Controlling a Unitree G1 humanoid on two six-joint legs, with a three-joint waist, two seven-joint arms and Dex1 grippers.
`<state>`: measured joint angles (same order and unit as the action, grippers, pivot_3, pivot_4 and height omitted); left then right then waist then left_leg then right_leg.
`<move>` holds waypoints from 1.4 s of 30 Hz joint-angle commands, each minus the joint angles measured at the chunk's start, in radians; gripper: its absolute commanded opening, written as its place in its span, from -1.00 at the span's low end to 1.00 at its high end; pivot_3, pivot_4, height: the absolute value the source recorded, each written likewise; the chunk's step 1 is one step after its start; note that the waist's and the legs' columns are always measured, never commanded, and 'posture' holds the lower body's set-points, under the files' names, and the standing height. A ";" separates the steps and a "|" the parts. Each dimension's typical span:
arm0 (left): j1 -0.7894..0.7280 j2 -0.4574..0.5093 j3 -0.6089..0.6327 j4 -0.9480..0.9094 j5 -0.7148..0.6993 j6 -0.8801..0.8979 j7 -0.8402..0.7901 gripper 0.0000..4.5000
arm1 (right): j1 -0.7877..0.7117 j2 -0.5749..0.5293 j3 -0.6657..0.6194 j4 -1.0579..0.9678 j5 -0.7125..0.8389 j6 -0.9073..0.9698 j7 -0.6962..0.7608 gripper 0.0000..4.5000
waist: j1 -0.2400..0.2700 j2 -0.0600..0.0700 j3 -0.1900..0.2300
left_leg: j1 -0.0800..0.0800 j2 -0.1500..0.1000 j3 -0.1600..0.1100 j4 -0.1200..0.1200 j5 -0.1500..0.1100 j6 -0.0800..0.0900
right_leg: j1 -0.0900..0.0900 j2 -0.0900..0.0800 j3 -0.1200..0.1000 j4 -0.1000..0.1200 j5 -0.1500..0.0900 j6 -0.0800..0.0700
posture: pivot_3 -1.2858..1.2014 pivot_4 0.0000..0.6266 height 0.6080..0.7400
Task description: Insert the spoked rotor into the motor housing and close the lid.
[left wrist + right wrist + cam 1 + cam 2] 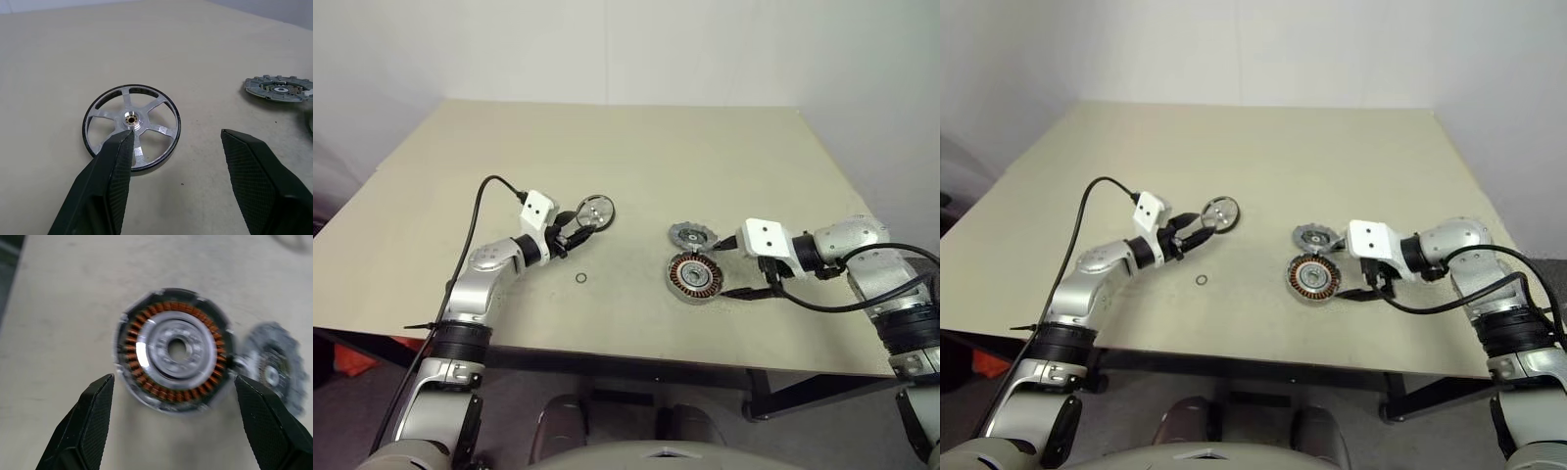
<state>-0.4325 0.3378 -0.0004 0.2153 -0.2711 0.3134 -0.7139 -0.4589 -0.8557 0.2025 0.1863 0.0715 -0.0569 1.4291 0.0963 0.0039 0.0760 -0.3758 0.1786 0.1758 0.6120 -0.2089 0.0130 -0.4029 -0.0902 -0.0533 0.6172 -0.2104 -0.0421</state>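
The spoked rotor, a silver wheel with a dark rim, lies flat on the table left of centre. My left gripper is open just short of it, and one fingertip overlaps its hub in the left wrist view. The motor housing, dark-rimmed with copper windings around a central hole, lies right of centre. Beside it, touching or nearly so, is the lid, a smaller silvery toothed disc. My right gripper is open at the housing's right side, its fingers spread wider than the housing, with nothing held.
A small dark ring lies on the beige table in front of the rotor, slightly to its left. Both arms reach in across the table's front edge. A black cable loops from each wrist.
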 commanded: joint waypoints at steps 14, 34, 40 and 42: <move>-0.002 -0.001 0.020 -0.050 -0.012 -0.017 0.025 0.34 | -0.012 -0.042 0.079 -0.028 -0.103 -0.133 0.045 0.96 | 0.000 0.000 0.000 | 0.000 0.000 0.000 0.000 0.000 0.000 | 0.000 0.000 0.000 0.001 0.000 0.000 | 0.03 -1.00 1.00; 0.009 -0.003 0.024 -0.045 -0.011 -0.031 0.042 0.34 | -0.082 -0.082 0.093 -0.112 -0.183 -0.207 0.039 0.96 | -0.001 0.000 0.000 | 0.002 0.000 0.000 0.001 0.001 0.000 | 0.001 0.000 0.000 0.003 0.000 0.000 | 0.03 -1.00 1.00; -0.003 -0.010 0.019 -0.033 -0.007 -0.035 0.048 0.35 | -0.059 -0.099 0.097 -0.123 -0.186 -0.209 0.020 0.79 | -0.001 0.000 0.000 | 0.002 0.000 0.000 0.001 0.000 0.000 | 0.001 0.000 0.000 0.003 0.000 0.000 | 0.03 -1.00 1.00; -0.007 -0.011 0.018 -0.030 -0.005 -0.037 0.048 0.35 | -0.048 -0.101 0.099 -0.120 -0.193 -0.210 0.010 0.57 | 0.000 0.000 0.000 | 0.002 0.000 0.000 0.001 0.001 0.000 | 0.001 0.000 0.000 0.003 0.000 0.000 | 0.03 -1.00 1.00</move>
<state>-0.4178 0.3258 0.0017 0.2075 -0.2704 0.3006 -0.6686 -0.5001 -0.9367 0.3225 0.1038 -0.1270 -0.2540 1.4475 0.0959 0.0040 0.0759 -0.3742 0.1787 0.1757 0.6127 -0.2084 0.0128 -0.4022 -0.0902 -0.0532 0.6198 -0.2103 -0.0423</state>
